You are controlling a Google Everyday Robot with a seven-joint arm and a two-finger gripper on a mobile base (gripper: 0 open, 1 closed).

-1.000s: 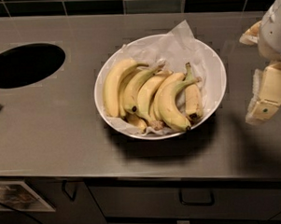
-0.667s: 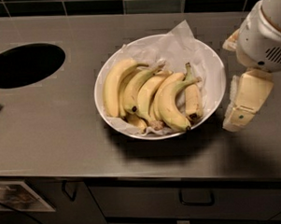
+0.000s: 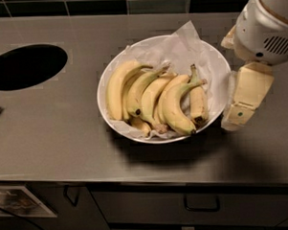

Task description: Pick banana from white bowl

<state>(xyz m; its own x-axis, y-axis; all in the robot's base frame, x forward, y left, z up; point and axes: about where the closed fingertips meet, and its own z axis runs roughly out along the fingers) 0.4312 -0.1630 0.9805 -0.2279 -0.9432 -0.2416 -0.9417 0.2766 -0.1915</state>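
Note:
The white bowl (image 3: 114, 65), wide and shallow and lined with crumpled white paper, sits in the middle of the grey counter. Several yellow bananas (image 3: 155, 99) lie side by side in it, stems pointing up and right. My gripper (image 3: 241, 103) hangs from the white arm at the right, just beyond the bowl's right rim and above the counter. It holds nothing that I can see.
A black round hole (image 3: 26, 66) is cut into the counter at the left. A dark tiled wall runs along the back. Drawer fronts with handles (image 3: 201, 204) lie below the counter's front edge.
The arm and gripper have moved left, from the right edge of the view to the bowl's right rim. The bowl and bananas have not moved.

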